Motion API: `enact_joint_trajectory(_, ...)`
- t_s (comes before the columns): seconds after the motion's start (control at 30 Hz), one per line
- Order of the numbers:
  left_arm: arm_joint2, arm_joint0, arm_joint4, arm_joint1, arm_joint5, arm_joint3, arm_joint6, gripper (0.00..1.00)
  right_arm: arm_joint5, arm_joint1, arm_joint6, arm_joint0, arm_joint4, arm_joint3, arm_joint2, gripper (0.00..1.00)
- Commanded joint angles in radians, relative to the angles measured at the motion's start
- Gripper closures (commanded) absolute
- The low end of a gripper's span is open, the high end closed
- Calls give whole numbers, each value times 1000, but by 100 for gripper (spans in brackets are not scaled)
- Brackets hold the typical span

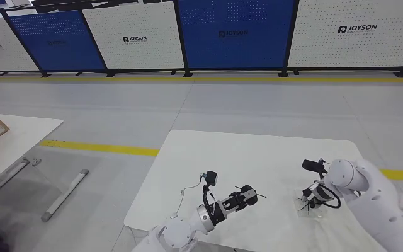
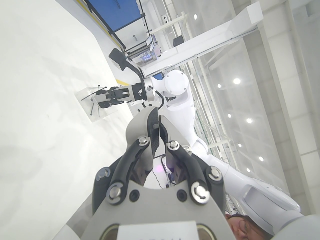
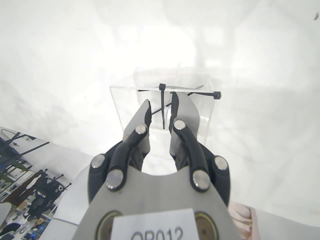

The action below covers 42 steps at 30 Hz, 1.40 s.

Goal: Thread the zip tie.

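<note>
— Entry one, left hand (image 1: 250, 196): state?
— Closed, pads (image 2: 153, 126) pressed together. Clamped on one black held zip tie (image 1: 260, 195), with the thin strip sticking out to both sides of the tips in the top view. Raised over the worktop (image 1: 252, 157), facing the other arm.
— Entry two, right hand (image 3: 161, 101)?
— Apart. Fingers (image 3: 148, 112) at the clear box (image 3: 125, 101), one on each side of the upright zip tie (image 3: 162, 101), with a gap visible on both sides. Nothing gripped.
— Hands, count?
— Two: one closed with load, one parted without.
— Boxes?
— One, standing on the worktop toward the right side, well apart from the left hand.
— Ties in the box?
— Two locking heads plainly seen: one topping the upright zip tie, one ending the crosswise zip tie (image 3: 200, 94) along the box's top. Also a slanting strip (image 3: 156, 111) crossing between the fingers; whether a separate tie, cannot tell.
— Total?
— At least three, counting the held one.
</note>
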State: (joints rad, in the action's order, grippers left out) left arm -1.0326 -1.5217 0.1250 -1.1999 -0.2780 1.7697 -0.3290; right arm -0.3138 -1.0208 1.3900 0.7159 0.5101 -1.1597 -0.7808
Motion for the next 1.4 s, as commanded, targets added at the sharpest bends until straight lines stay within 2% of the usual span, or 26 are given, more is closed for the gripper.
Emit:
enact_joint_trajectory(0.0,0,0,0,0,0,0,0,100,-1,-2,0,-3,-1,5,4,79)
enact_joint_trajectory(0.13,0,0,0,0,0,0,0,100,0,-7,0,-13,-2,17,14,78)
enact_joint_trajectory(0.23,0,0,0,0,0,0,0,100,1,-11,0,-18,-6,26,20,81)
enact_joint_trajectory(0.33,0,0,0,0,0,0,0,100,2,-13,0,-22,-6,30,24,92)
enact_joint_trajectory(0.47,0,0,0,0,0,0,0,100,0,-14,0,-23,-2,29,27,93)
enact_joint_trajectory(0.57,0,0,0,0,0,0,0,100,-3,-12,0,-21,0,24,26,100)
enact_joint_trajectory(0.93,0,0,0,0,0,0,0,100,-12,10,0,9,16,-40,-10,100)
enact_joint_trajectory(1.03,0,0,0,0,0,0,0,100,-26,28,-5,41,19,-92,-51,100)
enact_joint_trajectory(1.17,0,0,0,0,0,0,0,100,-26,60,-46,116,9,-182,-153,100)
enact_joint_trajectory(1.37,0,0,0,0,0,0,0,100,-22,113,-144,311,-49,-372,-378,100)
